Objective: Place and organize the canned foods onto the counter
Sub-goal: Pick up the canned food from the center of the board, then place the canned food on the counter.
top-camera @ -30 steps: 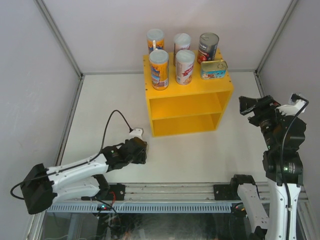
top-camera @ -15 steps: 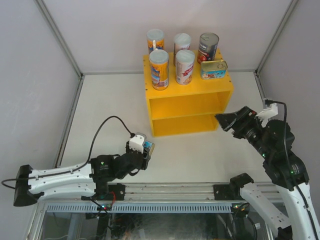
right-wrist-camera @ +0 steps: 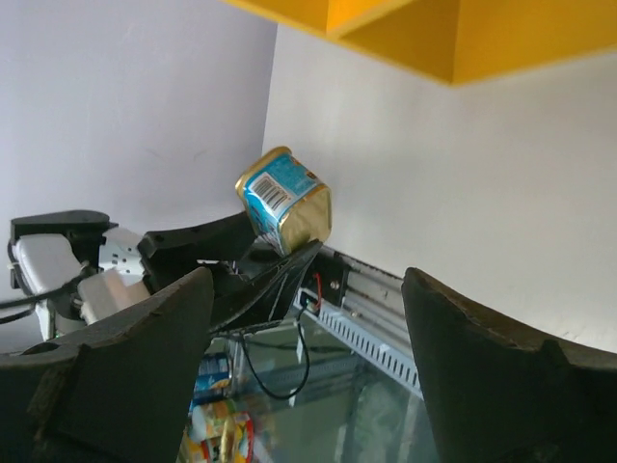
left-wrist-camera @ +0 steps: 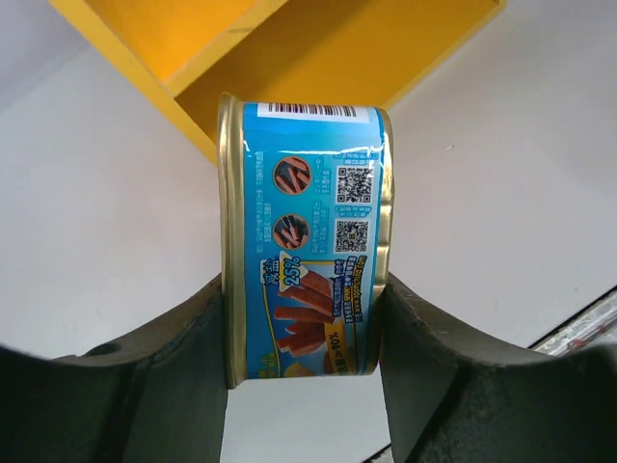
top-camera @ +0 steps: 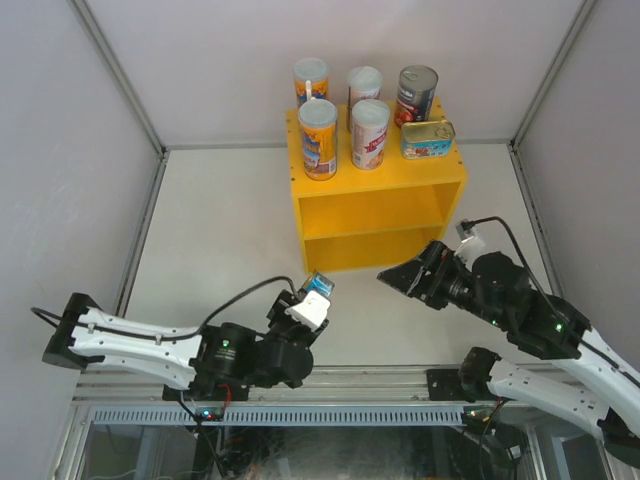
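White table: left fingers pinch blue tin, faces hidden; right fingers spread.

The flat rectangular blue-labelled tin carries the only legible marks. In the left wrist view its label shows a black barcode on a white strip at the top edge. Below it are two square QR codes, one above the other, with two round dark emblems beside them. Lower down, white figures read "25%"; a second percentage beneath is inverted and unclear. The fine print cannot be read. Lettering on the dark red-labelled steel can and the white-lidded tubes is too small to make out.
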Controlling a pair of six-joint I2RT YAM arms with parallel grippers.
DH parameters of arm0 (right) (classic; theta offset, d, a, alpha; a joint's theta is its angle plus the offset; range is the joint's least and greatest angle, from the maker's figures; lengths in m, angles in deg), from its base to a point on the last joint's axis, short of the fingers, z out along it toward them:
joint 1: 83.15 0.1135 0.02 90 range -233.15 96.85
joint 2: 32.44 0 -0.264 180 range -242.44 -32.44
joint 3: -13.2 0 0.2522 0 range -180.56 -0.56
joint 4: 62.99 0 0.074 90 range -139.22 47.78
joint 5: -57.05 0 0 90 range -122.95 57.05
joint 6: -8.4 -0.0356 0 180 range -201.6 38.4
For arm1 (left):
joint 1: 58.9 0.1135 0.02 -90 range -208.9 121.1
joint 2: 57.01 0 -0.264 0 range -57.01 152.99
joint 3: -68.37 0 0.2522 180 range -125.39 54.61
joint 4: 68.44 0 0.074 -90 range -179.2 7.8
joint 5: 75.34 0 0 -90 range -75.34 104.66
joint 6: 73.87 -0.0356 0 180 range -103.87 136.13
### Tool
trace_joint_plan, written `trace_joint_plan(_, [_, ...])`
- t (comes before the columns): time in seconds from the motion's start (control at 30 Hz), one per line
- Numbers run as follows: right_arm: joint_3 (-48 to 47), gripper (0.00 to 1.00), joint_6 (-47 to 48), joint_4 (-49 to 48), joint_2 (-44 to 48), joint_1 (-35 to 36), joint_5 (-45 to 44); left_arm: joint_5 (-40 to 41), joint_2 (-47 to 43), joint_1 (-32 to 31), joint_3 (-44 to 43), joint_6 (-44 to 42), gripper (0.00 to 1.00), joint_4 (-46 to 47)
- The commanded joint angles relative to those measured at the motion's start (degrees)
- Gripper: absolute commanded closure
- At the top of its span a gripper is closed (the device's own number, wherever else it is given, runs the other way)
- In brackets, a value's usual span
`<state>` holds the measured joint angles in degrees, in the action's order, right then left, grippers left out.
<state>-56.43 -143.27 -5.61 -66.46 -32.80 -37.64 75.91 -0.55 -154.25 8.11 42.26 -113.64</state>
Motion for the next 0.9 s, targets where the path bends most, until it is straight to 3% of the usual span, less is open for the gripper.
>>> trace_joint_plan(0.0, [1.4, 0.20, -8.7, -5.6, -2.4, 7.4, -6.4, 11.5, 1.6, -3.8, -5.8, -8.1, 1.00, 2.0])
trace_joint_plan(0.23, [1.5, 0.18, -13.5, -9.4, -7.4, 13.0, -7.5, 15.2, -0.2, -8.4, -4.1, -21.8, 1.00, 10.3])
trace_joint_plan(0.47, [1.5, 0.16, -16.7, -15.1, -10.4, 13.8, -5.5, 13.6, -3.1, -11.7, 0.3, -37.9, 1.00, 22.3])
trace_joint_plan(0.57, [1.5, 0.11, -18.2, -16.9, -11.0, 13.8, -4.2, 13.0, -3.8, -11.9, 1.0, -42.5, 1.00, 24.7])
trace_joint_plan(0.6, [1.4, 0.02, -18.8, -17.6, -10.9, 13.7, -4.0, 12.8, -4.0, -12.0, 1.0, -43.7, 1.00, 24.9])
trace_joint_plan(0.63, [1.5, 0.00, -19.1, -18.4, -10.8, 13.6, -3.9, 12.6, -4.2, -12.0, 1.1, -44.5, 1.00, 25.2])
trace_joint_plan(0.87, [0.4, 0.00, -20.8, -22.8, -14.8, 11.4, 2.7, 11.9, -6.5, -12.0, 4.7, -53.7, 1.00, 32.1])
